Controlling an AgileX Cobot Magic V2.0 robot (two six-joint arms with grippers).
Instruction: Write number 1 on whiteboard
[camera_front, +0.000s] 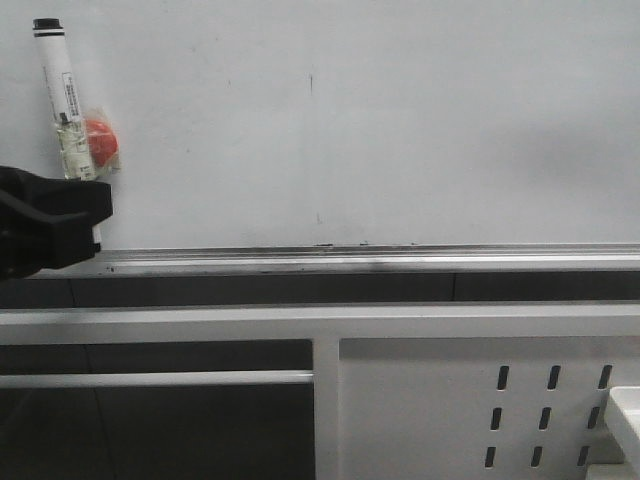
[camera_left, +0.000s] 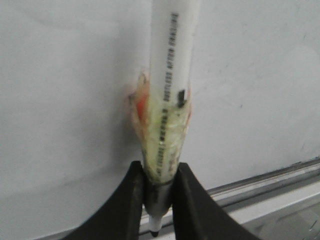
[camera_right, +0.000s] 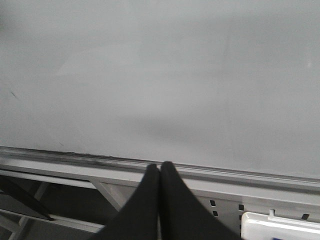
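The left gripper clamps a marker at the whiteboard's left; the right gripper is closed, empty.

Inventory: one whiteboard, one marker pen, two grippers: left, right; one slotted panel with nine visible slots.

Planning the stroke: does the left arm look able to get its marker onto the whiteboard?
Probably yes: the left pincer grips the marker just before the whiteboard, nothing between.
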